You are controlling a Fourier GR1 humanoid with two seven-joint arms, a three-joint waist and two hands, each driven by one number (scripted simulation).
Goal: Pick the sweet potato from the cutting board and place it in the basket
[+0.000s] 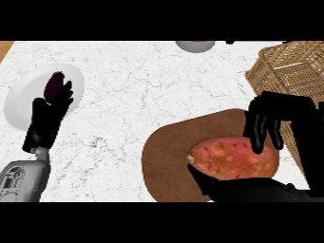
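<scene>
My right robot hand (pixel 276 116) curls round the sweet potato (pixel 234 159) to lift it off the cutting board (pixel 168 156); the basket (pixel 298 71) sits just beyond. Left robot hand (pixel 49 118) rests open.

The white marbled counter (pixel 157 95) carried a white plate (pixel 24 100) at its left, a brown cutting board (pixel 168 156) near the front and a wicker basket (pixel 298 71) at its right. A grey rounded object (pixel 192 46) sat at the far edge.

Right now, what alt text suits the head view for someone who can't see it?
The right hand curls its fingers round a sweet potato over a cutting board, a wicker basket beyond. The left hand rests open at a plate.
</scene>
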